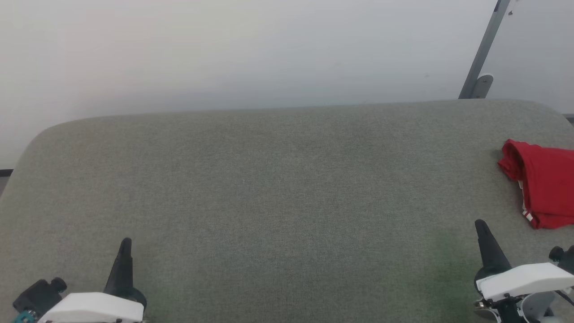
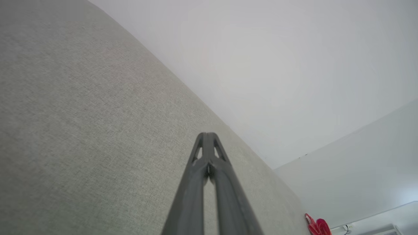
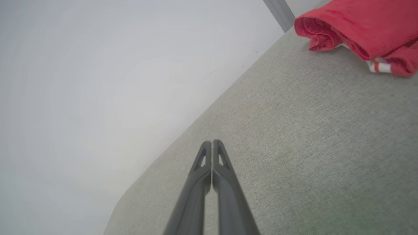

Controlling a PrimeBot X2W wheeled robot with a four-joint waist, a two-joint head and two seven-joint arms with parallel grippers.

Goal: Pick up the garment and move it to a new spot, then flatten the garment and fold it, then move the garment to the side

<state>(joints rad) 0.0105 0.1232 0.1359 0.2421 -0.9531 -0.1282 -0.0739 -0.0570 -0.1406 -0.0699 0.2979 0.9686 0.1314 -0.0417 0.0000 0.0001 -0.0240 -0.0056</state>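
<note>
Garment sits bundled at the tabletop's right edge, so folding and moving aside look basically done. Left gripper and right gripper are empty, fingers pressed together.

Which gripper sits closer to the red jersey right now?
The right gripper: the red jersey lies a short way beyond it on the grey fabric surface, while the left gripper sits far across on the other side. Both are shut, holding nothing.
</note>
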